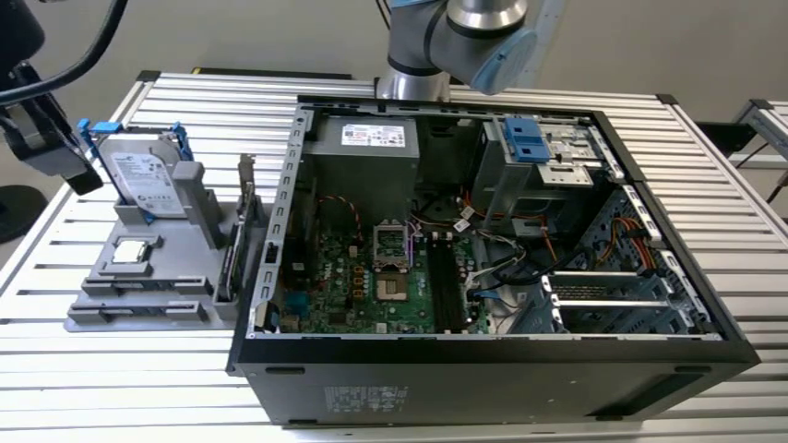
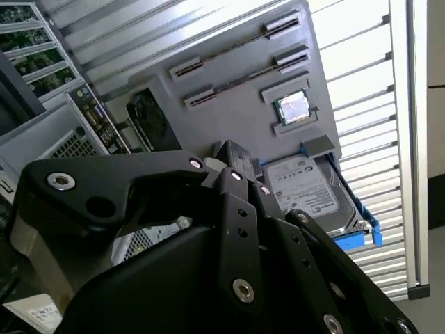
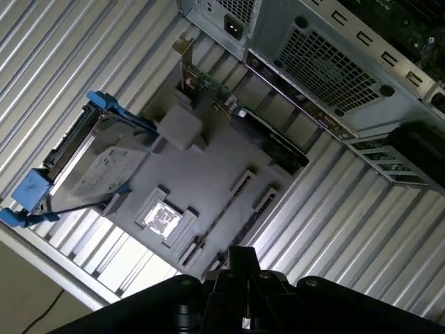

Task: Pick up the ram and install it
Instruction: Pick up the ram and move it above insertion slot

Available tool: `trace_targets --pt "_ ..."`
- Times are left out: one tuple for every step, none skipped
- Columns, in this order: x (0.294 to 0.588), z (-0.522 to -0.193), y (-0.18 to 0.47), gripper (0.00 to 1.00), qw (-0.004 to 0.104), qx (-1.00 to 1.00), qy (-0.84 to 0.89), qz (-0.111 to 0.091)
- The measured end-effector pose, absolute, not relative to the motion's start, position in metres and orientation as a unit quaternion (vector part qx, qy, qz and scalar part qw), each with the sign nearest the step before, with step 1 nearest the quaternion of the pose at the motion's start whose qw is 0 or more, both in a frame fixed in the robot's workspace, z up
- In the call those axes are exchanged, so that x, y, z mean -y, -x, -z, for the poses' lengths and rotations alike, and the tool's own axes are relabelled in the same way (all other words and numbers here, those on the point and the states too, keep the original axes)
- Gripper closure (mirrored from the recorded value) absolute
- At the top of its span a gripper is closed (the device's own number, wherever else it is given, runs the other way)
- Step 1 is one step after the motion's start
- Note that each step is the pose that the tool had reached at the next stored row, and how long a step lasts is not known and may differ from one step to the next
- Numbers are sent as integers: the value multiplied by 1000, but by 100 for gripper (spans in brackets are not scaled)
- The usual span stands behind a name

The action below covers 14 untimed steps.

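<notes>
While the ram (image 2: 245, 78) stands on edge in a slot of the grey holder tray (image 2: 236, 115), just beside the bare processor chip (image 2: 292, 108), my gripper (image 3: 240, 259) hangs off to one side of the tray. Both wrist views show its fingers pressed together with nothing between them. At the upper left of the exterior view, the dark gripper body shows near the silver hard drive (image 1: 148, 180), touching nothing that I can see.

The drive leans in its blue bracket at the tray's far end. The card with the metal bracket (image 1: 250, 198) stands along the tray's side nearest the open computer case (image 1: 493, 388). The case lies across the middle of the exterior view on the slatted table (image 1: 739, 212), with its motherboard (image 1: 345, 277) exposed. The long memory slots (image 1: 446, 281) to the right of the processor socket look vacant, as far as I can judge.

By my reading the job is at its start: the stick is not gripped, not lifted, not carried across, not seated. Both halves of the task, pickup and installation, are yet to be done.
</notes>
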<state>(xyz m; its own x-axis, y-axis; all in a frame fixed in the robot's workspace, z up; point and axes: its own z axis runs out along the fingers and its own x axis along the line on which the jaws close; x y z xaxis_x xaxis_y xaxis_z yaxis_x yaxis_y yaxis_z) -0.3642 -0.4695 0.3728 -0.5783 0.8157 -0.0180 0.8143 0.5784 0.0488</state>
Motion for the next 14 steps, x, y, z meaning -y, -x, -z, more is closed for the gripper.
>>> trace_targets --pt "470 -373 364 100 19 -885 -465 -17" --pt "470 -373 364 100 19 -881 -472 -17" --pt "469 -373 364 100 20 -878 -479 -17" --pt "470 -373 364 100 20 -874 -485 -17" --pt "470 -373 364 100 20 -870 -492 -17" --pt "470 -372 364 100 20 -866 -499 -17" --pt "470 -372 364 100 20 -863 -505 -17" --pt "470 -372 364 100 20 -859 -511 -16" --pt "470 -372 364 100 20 -855 -517 -16" --pt "470 -372 364 100 20 -852 -524 -16" --pt "470 -372 364 100 21 -848 -530 -16" --pt "469 -372 364 100 21 -844 -536 -16" --pt "470 -372 364 100 21 -838 -544 -16" --pt "470 -372 365 100 21 -834 -550 -15"
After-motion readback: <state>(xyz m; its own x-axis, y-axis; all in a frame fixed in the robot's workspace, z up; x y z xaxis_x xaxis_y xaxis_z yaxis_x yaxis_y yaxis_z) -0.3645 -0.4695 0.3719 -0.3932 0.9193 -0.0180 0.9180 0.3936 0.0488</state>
